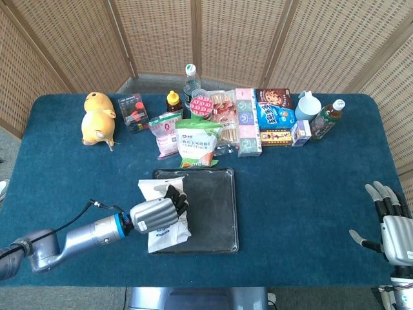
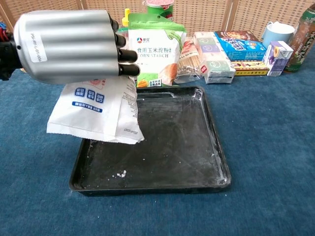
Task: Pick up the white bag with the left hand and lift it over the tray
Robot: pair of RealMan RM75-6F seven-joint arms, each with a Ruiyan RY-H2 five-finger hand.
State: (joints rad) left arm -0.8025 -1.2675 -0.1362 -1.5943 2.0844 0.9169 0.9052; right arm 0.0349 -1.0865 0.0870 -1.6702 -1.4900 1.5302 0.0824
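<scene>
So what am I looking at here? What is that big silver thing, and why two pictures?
These are two cameras on one robot: one at its head looking down, one at its chest looking forward. The silver thing is its left hand, close to the chest camera. It holds a white bag in the air above the black tray. Its right hand waits open at the table's edge. Snacks, boxes, bottles and a yellow plush toy line the far side.

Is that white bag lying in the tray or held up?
Held up: the left hand grips the white bag, which hangs above the black metal tray.
</scene>
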